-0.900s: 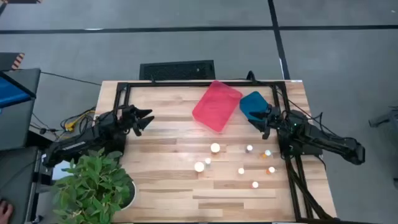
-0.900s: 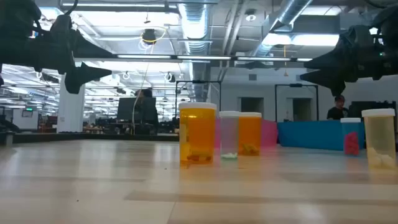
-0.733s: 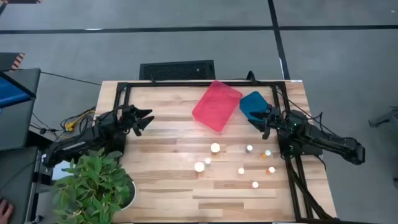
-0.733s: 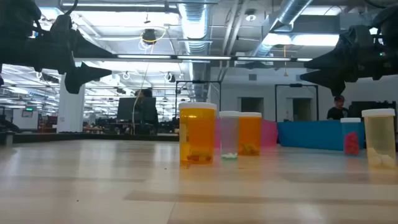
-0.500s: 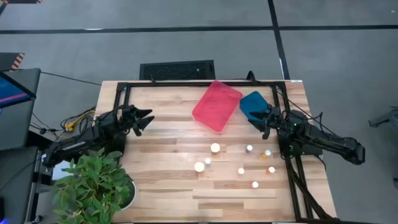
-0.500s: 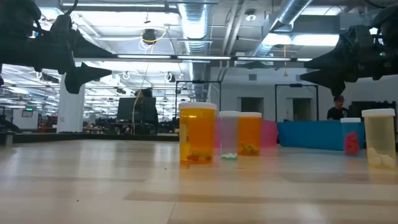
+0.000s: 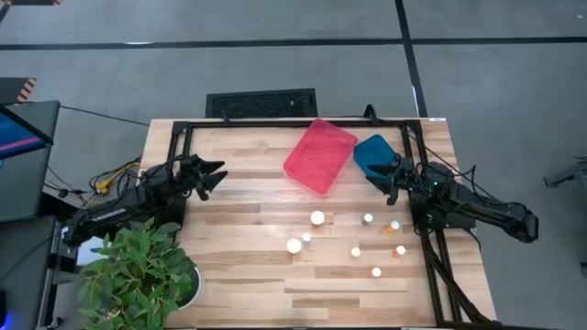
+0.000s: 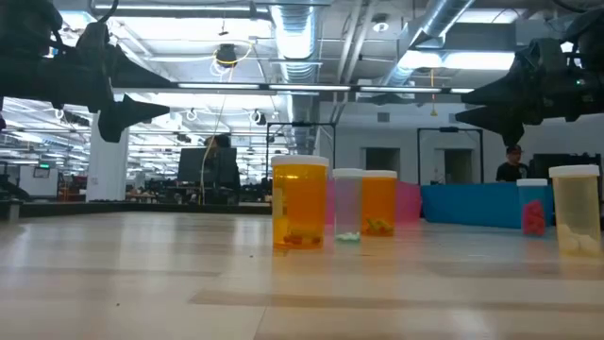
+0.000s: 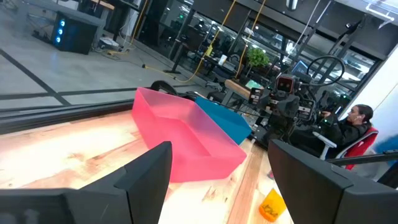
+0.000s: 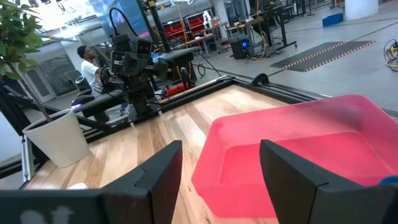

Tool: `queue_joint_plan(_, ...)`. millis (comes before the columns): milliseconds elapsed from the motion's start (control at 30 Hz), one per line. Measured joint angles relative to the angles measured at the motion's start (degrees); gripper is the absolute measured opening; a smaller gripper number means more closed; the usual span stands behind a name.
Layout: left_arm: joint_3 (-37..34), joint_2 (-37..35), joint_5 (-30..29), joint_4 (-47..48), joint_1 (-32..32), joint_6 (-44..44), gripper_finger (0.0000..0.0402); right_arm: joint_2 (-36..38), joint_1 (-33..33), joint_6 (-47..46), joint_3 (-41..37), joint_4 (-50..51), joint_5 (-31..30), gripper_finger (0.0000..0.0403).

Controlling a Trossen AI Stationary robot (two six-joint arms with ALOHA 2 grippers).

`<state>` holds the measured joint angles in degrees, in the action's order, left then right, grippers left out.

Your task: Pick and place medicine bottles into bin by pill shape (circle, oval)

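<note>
Several small medicine bottles with white caps stand upright on the wooden table [image 7: 248, 266], at its middle and right: one wider [image 7: 317, 218], one by it [image 7: 294, 246], others toward the right [image 7: 375, 271]. The low view shows orange ones [image 8: 299, 203] and a pale one [image 8: 574, 210]. A pink bin [image 7: 319, 155] and a blue bin [image 7: 371, 154] lie at the far edge. My left gripper [image 7: 216, 177] hovers open above the table's left part. My right gripper [image 7: 383, 181] hovers open by the blue bin. Both are empty.
A potted green plant [image 7: 138, 275] stands at the table's near left corner, close under my left arm. A black frame [image 7: 275, 124] runs along the far edge and the right side. A person [image 9: 348, 127] sits beyond the table.
</note>
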<state>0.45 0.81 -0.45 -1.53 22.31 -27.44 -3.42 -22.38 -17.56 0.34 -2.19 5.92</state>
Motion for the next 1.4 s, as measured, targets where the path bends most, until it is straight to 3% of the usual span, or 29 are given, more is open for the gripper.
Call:
queue_joint_plan(900,0.0,0.0,-0.7,0.0,0.0,0.9,0.0259,0.0,0.0,0.0,0.0,0.0,0.0,0.0225)
queue_joint_plan(1233,0.0,0.0,-1.8,-0.3,0.0,-10.4,0.0259,0.0,0.0,-0.1,0.0,0.0,0.0,0.0225)
queue_joint_plan(1400,0.0,0.0,-4.8,-0.7,0.0,-16.3,0.0259,0.0,0.7,-7.1,0.0,-0.1,0.0,0.0225)
